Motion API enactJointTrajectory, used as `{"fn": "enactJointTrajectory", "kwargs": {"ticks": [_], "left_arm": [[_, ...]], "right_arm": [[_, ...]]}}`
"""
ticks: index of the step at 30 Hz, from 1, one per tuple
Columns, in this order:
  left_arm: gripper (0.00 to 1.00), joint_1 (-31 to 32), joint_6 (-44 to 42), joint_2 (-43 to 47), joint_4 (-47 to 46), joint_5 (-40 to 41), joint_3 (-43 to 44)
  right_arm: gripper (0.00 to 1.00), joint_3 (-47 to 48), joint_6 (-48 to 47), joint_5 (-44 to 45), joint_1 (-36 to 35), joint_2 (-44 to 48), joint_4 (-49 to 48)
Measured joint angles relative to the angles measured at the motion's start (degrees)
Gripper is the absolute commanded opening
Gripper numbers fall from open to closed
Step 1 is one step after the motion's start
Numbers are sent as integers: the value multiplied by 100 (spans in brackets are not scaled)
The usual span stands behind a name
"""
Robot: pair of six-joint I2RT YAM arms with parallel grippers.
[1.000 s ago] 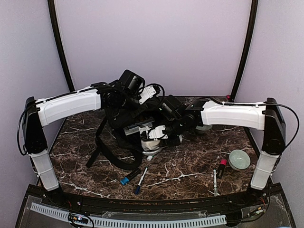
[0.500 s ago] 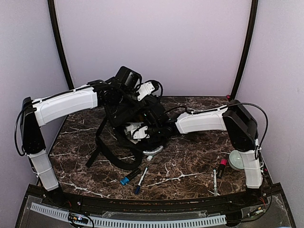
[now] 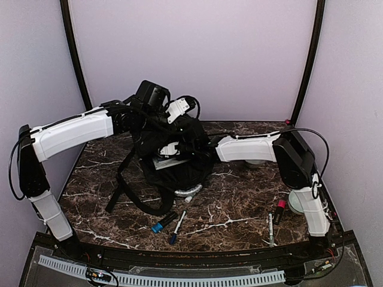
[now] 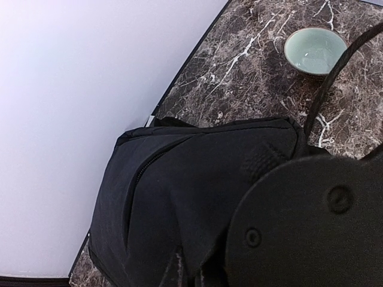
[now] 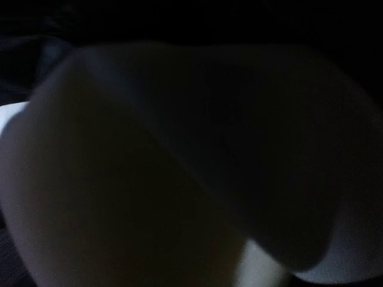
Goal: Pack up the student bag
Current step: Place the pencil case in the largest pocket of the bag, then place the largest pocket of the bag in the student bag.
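The student bag (image 3: 179, 173), a black fabric backpack, stands at mid table with its straps (image 3: 122, 185) trailing left. My left gripper (image 3: 170, 122) is shut on fabric at the bag's top and holds it up. The left wrist view shows the bag (image 4: 197, 179) pinched at the bottom edge of the frame. My right gripper (image 3: 170, 149) reaches from the right into the bag's mouth. It is shut on a pale rounded object (image 5: 149, 179), which fills the dark right wrist view; the fingers themselves are hidden there.
A blue-capped marker (image 3: 161, 225) and a pen (image 3: 178, 224) lie in front of the bag, next to a silvery piece (image 3: 187, 191). Another pen (image 3: 270, 227), a red-topped stick (image 3: 279, 209) and a pale green bowl (image 3: 296, 200) sit at the right. A second bowl (image 4: 315, 51) shows to the right of the bag.
My right arm has swung left and carried the pale object from the bag's front into its mouth. The left gripper has lifted the bag's top slightly up.
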State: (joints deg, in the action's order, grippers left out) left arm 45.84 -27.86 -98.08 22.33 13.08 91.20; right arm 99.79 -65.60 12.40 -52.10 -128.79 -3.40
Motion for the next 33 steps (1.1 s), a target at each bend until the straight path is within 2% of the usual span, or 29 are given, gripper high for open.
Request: {"fn": "enactJointTrajectory", "kwargs": {"ticks": [7, 11, 15, 21, 33], "left_arm": [[0, -72, 0, 26, 22, -87, -101], [0, -101, 0, 26, 11, -109, -138], [0, -105, 4, 26, 0, -157, -170], [0, -59, 7, 31, -68, -243, -354], [0, -31, 160, 131, -363, -328, -737]], "right_arm": [[40, 750, -208, 229, -9, -1185, -1482], [61, 1005, -286, 337, -9, -1478, -1937], [70, 916, -420, 437, -7, -1547, -2277], [74, -354, -407, 236, 28, -992, -2439], [74, -2221, 138, -103, -179, 874, -1705]]}}
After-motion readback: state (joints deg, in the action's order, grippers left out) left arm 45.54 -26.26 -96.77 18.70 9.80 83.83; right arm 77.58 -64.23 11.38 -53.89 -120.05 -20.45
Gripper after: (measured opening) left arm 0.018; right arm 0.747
